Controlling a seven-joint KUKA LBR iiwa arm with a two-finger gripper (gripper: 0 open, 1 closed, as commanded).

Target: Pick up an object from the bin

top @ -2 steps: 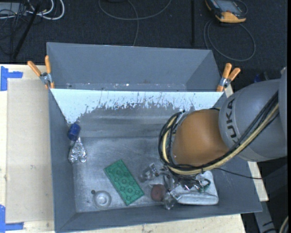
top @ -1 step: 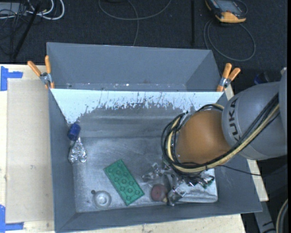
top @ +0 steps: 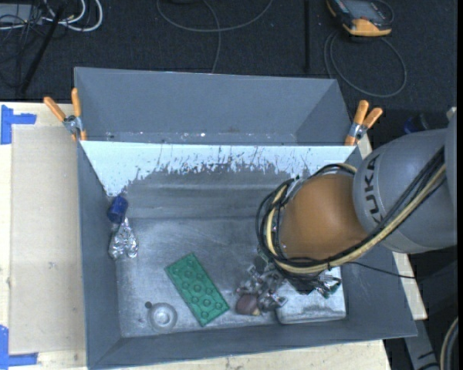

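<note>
Container: grey metal bin (top: pixel 216 199), open top, sloped walls, scuffed floor.

Tool: gripper (top: pixel 264 285), low over the bin floor beneath the arm's orange wrist cover (top: pixel 318 218) and looped cables. Whether it is wide, narrow or holding anything cannot be told; its end is lost among dark parts.

Contents, placed from the gripper:
- Small brown rounded object (top: pixel 248 304), just below the gripper's tip on the side towards the near wall; contact cannot be told.
- Pale grey flat block (top: pixel 316 305), just beside the gripper, partly under the wrist.
- Green studded plate (top: pixel 197 290), lying flat, near, to the side away from the arm.
- Clear round cap (top: pixel 162 314), beyond the plate.
- Clear bottle with blue cap (top: pixel 121 228), well apart, by the far-side wall.
</note>
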